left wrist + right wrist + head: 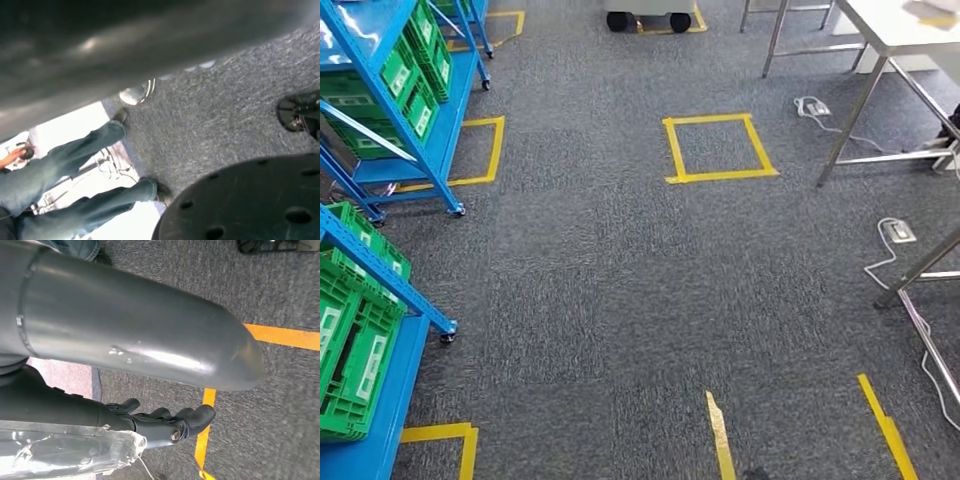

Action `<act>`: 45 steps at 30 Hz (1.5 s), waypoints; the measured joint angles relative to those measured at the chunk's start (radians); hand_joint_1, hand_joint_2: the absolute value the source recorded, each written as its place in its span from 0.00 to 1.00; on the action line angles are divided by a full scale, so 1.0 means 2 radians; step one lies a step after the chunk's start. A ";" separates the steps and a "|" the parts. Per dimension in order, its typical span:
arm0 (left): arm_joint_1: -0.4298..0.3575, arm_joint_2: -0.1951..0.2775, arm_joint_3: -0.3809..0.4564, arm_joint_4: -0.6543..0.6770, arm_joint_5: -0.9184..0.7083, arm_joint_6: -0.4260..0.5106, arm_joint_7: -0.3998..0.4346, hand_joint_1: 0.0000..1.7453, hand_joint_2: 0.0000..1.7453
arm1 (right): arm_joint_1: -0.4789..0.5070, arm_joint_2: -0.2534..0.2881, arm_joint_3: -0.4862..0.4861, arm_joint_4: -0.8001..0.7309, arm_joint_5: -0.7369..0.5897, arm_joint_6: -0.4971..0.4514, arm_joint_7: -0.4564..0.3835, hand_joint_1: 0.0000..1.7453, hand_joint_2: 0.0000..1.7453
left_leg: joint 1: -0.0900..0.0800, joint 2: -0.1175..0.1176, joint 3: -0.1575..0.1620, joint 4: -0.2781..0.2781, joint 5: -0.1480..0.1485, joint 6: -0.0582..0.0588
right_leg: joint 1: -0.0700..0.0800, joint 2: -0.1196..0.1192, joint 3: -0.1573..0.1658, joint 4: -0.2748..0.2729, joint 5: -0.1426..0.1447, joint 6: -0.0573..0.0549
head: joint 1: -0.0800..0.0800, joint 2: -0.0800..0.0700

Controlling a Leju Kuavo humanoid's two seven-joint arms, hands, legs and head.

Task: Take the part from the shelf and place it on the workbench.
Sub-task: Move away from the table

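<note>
Seems to be the carrying stage, with the part, a clear crinkled plastic packet [68,452], at the lower left of the right wrist view, right against the dark fingers [196,417] of the right hand [158,422]; fingers close together, but cannot tell whether clamped on it. Turn from the blue metal shelf [433,140] of green plastic crates [354,350] at the left towards the white-topped steel-legged desk [882,25] at the upper right. Hold the arm quiet, and step clear of the white cables [882,250].

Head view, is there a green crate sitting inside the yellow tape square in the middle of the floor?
No, the yellow tape square frames only bare grey carpet; the green crates sit on the blue shelves at the left.
</note>
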 joint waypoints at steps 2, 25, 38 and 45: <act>0.000 0.000 0.000 0.000 0.000 0.000 0.000 0.00 0.00 | 0.000 0.000 0.000 0.000 0.000 0.000 0.000 0.00 0.00 | 0.000 0.001 0.002 -0.002 0.000 0.001 | -0.002 0.000 -0.033 0.063 -0.029 0.003 | 0.001 0.000; 0.000 0.001 0.003 0.000 0.000 0.000 0.000 0.00 0.00 | 0.002 0.003 0.000 0.001 0.006 0.000 0.004 0.00 0.00 | -0.009 0.016 -0.040 0.053 0.006 -0.003 | 0.003 -0.006 0.036 -0.018 -0.011 -0.015 | -0.002 0.000; 0.001 0.000 0.007 0.000 0.000 0.000 0.000 0.00 0.00 | 0.001 0.003 0.000 0.001 0.008 0.000 0.005 0.00 0.00 | -0.009 0.015 -0.030 0.037 -0.010 -0.008 | 0.003 -0.010 0.038 -0.028 -0.015 -0.012 | -0.001 0.000; 0.001 0.000 0.007 0.000 0.000 0.000 0.000 0.00 0.00 | 0.001 0.003 0.000 0.001 0.008 0.000 0.005 0.00 0.00 | -0.010 0.015 -0.029 0.037 -0.010 -0.008 | 0.003 -0.010 0.039 -0.029 -0.014 -0.010 | -0.001 0.000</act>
